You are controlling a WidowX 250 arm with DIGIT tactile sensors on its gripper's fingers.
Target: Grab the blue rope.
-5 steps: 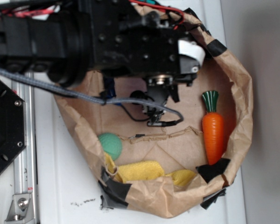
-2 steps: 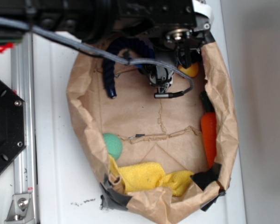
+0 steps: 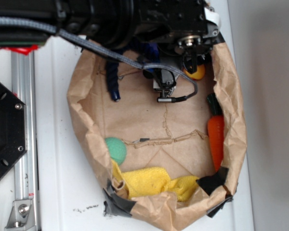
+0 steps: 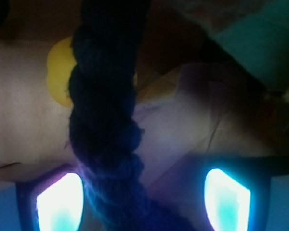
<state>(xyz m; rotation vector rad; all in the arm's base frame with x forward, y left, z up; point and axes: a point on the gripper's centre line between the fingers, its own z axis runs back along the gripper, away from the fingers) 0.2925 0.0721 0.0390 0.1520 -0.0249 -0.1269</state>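
Note:
The blue rope [image 3: 112,79] is thick, dark and twisted. It curves along the far left of the brown paper bag [image 3: 84,130] and runs under the black arm. In the wrist view the blue rope [image 4: 106,125] runs top to bottom between my two glowing fingertips [image 4: 60,202], close to the left one and well apart from the right one. My gripper [image 4: 143,195] is open around it, with the jaws wide. From outside, the gripper [image 3: 164,82] hangs low inside the far end of the bag, mostly hidden by the arm.
A yellow object [image 3: 198,72] lies right of the gripper. An orange toy carrot [image 3: 216,137] leans on the right bag wall. A green ball [image 3: 116,148] and yellow cloth [image 3: 147,182] lie at the near end. A grey cable [image 3: 135,60] loops past.
The arm has moved from the bag's middle to its far end and lowered over the rope. The bag's walls have shifted, so the right wall partly covers the carrot.

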